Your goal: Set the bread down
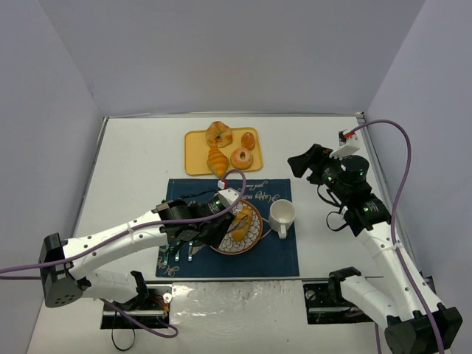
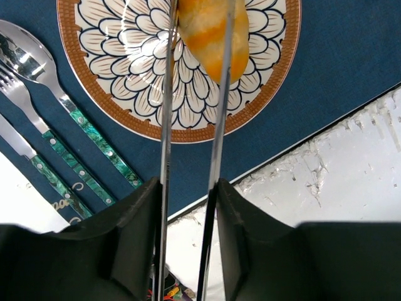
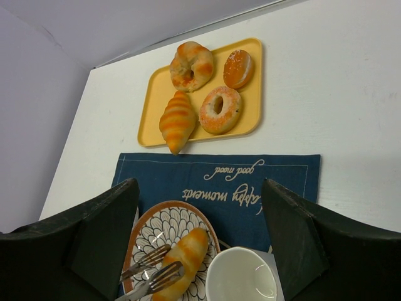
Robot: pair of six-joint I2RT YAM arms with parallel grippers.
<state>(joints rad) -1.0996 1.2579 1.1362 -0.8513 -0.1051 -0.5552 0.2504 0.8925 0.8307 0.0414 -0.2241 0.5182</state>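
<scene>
The left fingers (image 2: 135,232) are partly open around thin metal tongs (image 2: 165,125), whose tips clamp the bread (image 2: 203,31) over the patterned plate (image 2: 125,75) on the blue mat (image 2: 338,56). Farther off to the right, the right fingers (image 3: 100,232) stand wide apart, holding nothing.

Yellow tray (image 1: 193,158), white cup (image 1: 281,215), blue placemat (image 1: 273,254).

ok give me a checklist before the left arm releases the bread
1. golden-yellow ridged bread roll over the flower-patterned round plate: ok
2. roll resting on plate: cannot tell
3. thin metal tongs clamping roll: ok
4. left gripper partly open around tongs: ok
5. white ceramic mug apart from roll: ok
6. right gripper open, empty, away from plate: ok
</scene>
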